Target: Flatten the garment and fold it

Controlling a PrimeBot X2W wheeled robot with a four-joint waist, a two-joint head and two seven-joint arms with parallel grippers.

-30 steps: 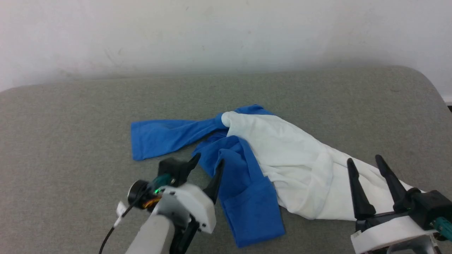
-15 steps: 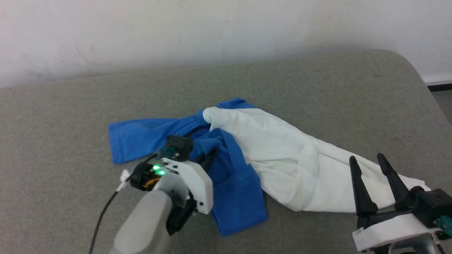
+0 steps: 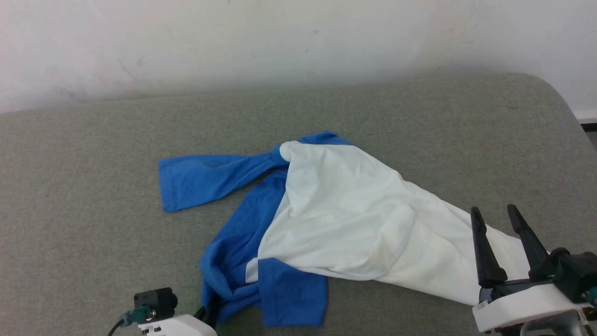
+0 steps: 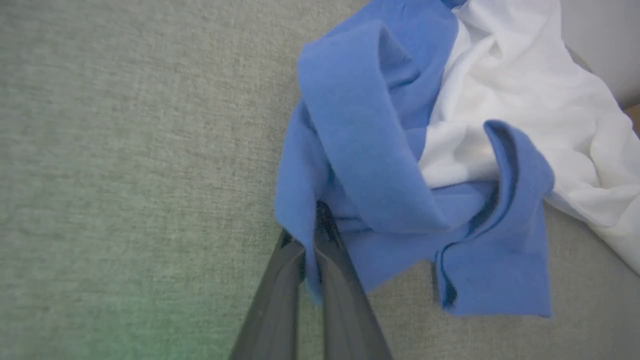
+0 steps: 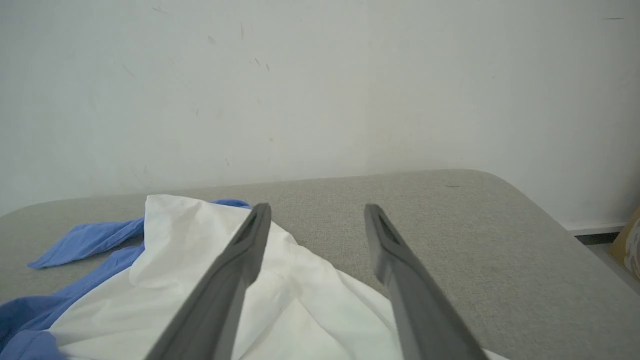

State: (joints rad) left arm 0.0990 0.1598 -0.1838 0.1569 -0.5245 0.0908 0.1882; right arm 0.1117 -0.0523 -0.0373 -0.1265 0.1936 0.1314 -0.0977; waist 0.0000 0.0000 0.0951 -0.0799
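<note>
Head view: a pale, scuffed wall (image 3: 280, 42) rises behind a grey cloth-covered desk (image 3: 93, 140) with a rounded far right corner. The garment (image 3: 336, 205) lies crumpled across the desk's middle, with the white body running toward the right and one blue sleeve spread out to the left. The right gripper (image 3: 493, 210) sits at the white end, fingers wide apart and well above the cloth. The left gripper (image 4: 307, 235) has its fingers pinched on a blue fold at the garment's near left edge.
</note>
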